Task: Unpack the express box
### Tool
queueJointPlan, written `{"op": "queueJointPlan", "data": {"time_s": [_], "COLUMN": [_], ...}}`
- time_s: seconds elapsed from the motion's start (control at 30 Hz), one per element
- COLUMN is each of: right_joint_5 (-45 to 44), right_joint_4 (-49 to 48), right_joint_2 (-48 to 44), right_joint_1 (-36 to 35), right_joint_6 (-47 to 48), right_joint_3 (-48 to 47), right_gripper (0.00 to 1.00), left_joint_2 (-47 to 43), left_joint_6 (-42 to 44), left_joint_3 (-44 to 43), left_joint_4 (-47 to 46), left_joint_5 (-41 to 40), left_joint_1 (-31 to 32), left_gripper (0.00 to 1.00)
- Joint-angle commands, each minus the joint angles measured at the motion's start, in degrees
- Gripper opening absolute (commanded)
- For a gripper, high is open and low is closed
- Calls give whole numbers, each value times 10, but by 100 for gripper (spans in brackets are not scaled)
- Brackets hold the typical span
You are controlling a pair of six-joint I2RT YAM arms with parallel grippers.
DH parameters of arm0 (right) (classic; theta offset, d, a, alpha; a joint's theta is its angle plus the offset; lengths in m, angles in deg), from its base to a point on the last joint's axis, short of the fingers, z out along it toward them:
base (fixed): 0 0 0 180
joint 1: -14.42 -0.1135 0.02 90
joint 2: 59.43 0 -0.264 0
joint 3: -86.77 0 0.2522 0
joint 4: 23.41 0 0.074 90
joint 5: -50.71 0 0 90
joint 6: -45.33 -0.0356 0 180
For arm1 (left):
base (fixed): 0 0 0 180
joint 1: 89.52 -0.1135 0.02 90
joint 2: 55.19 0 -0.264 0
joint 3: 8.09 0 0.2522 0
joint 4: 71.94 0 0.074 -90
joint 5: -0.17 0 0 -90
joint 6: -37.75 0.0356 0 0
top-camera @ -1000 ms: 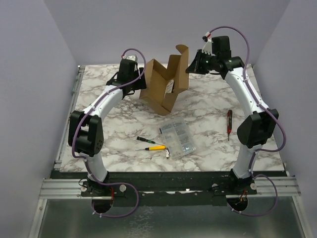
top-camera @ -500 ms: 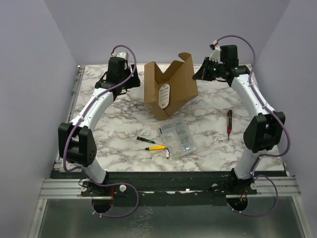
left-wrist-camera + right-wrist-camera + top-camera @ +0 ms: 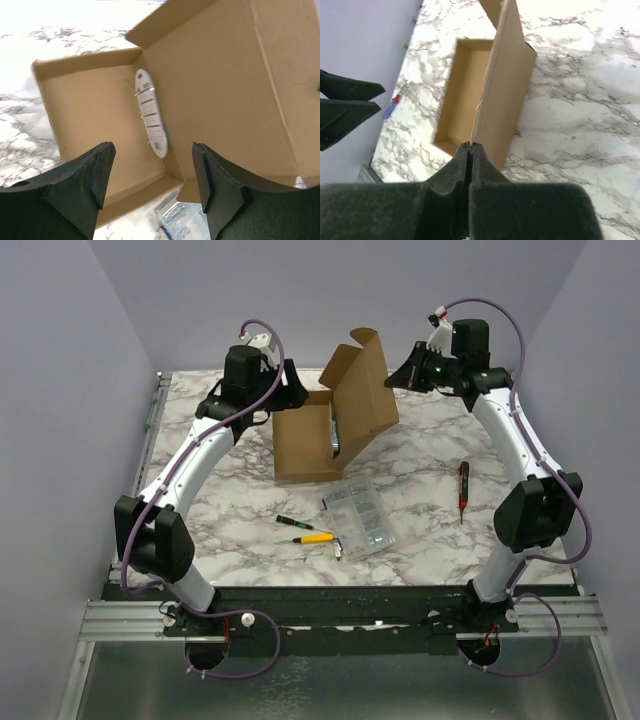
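Lowered flat, brown express box (image 3: 300,448) gapes; left tool (image 3: 152,150) spread, right tool (image 3: 470,146) closed, seemingly against lid (image 3: 507,80).

The express box (image 3: 300,450) sits open on the marble-pattern bench (image 3: 420,455) in the upper centre of the frame. Its tray lies flat, and its lid (image 3: 362,390) is raised and leans to the upper right. A white label (image 3: 333,430) shows at the tray's right inner wall. The left gripper (image 3: 293,383) hangs over the tray's upper left corner. The right gripper (image 3: 402,375) meets the lid's right edge. Just below the box lies a clear compartment case (image 3: 362,518). Left of the case lie a green-handled screwdriver (image 3: 290,522) and a yellow-handled tool (image 3: 316,537), close together. A red-handled tool (image 3: 462,485) lies well apart at centre right
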Motion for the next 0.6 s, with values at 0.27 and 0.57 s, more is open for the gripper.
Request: {"op": "queueJointPlan", "data": {"time_s": [0.27, 0.57], "right_joint_5": [42, 28], "right_joint_4": [-49, -39], "right_joint_2": [-24, -30], "right_joint_1": [0, 0], "right_joint_6": [-23, -8], "right_joint_3": [14, 23], "right_gripper": [0, 0], "left_joint_2": [101, 221], "left_joint_6": [-43, -58], "left_joint_3": [-56, -120], "left_joint_4": [-19, -24], "left_joint_5": [-35, -56], "left_joint_1": [69, 96], "left_gripper": [72, 72]}}
